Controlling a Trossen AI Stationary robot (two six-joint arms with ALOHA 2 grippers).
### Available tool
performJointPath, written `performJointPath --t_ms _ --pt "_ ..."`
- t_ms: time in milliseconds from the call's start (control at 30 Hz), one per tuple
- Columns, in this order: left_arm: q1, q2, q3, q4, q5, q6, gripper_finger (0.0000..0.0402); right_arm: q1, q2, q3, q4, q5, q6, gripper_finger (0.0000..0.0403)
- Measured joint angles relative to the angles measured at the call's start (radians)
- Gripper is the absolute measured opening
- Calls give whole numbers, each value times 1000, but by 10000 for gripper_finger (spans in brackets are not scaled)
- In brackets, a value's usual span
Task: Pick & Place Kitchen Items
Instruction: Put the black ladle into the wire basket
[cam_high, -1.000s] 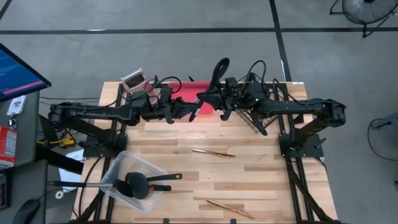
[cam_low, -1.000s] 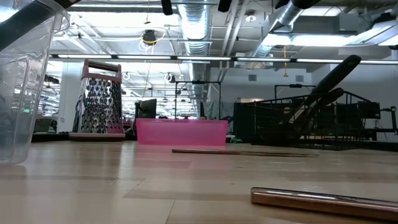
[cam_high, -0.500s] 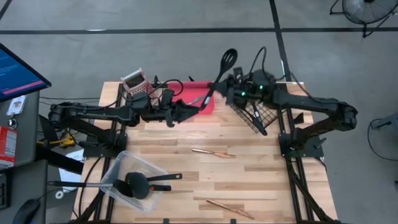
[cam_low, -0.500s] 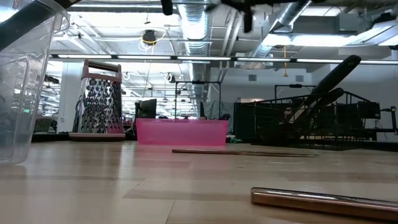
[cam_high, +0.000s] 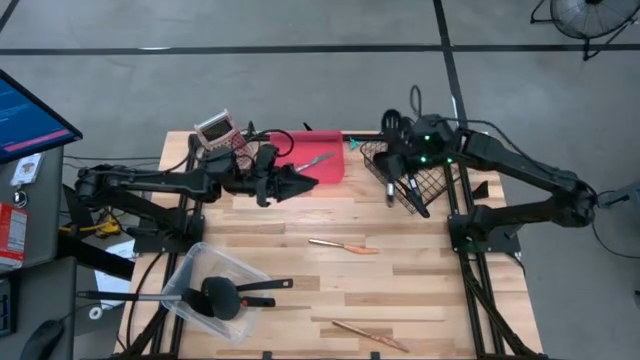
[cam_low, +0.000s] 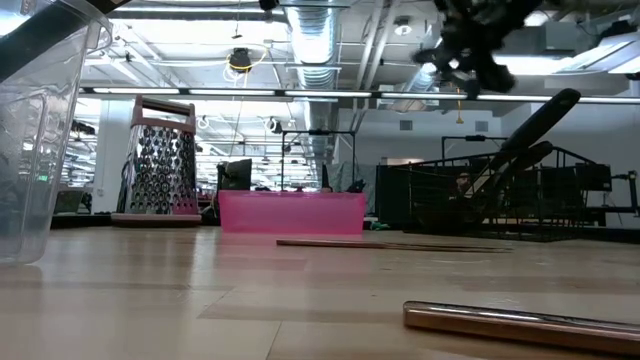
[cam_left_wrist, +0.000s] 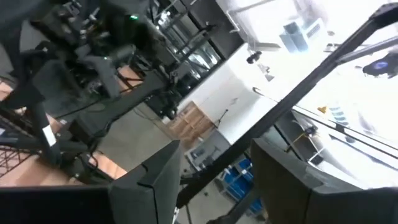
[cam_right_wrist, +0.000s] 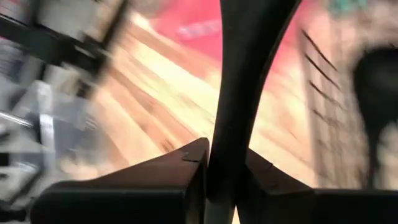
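The right gripper (cam_high: 390, 168) hangs over the black wire basket (cam_high: 425, 185) at about 1 o'clock on the worktop (cam_high: 400, 280). Its fingers (cam_right_wrist: 168, 180) are pressed narrow on the handle of a black utensil (cam_right_wrist: 245, 81).

The left gripper (cam_high: 305, 182) waits at 12 o'clock beside the pink tray (cam_high: 325, 172), fingers (cam_left_wrist: 155, 180) apart and holding nothing. A silver utensil (cam_high: 315, 159) lies in the pink tray.

Two copper pieces rest on the wood, one at the centre (cam_high: 343, 245), one at 6 o'clock (cam_high: 368, 335). At 8 o'clock a clear bin (cam_high: 190, 272) holds black utensils (cam_high: 225, 297).
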Motion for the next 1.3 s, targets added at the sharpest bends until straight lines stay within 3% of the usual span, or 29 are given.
performJointPath --t_ms 133,233,333,433,633,867,1300 --pt "0 -17 0 1 3 0 175 -2 14 0 -130 -26 -5 42" --pt "0 -33 0 4 2 0 172 -9 26 15 -148 -127 -5 42" --pt "0 -52 0 0 2 0 172 -27 26 86 -192 -206 -28 42" --pt "0 -76 0 2 1 0 172 -48 40 179 -279 -216 -52 42" --pt "0 -104 0 1 1 0 172 -136 93 338 -509 -121 -159 42" --pt "1 -110 0 0 -1 6 172 -199 206 348 -718 -1 -276 42" --pt "1 -109 0 0 -1 8 172 -203 431 348 -790 93 -404 42"
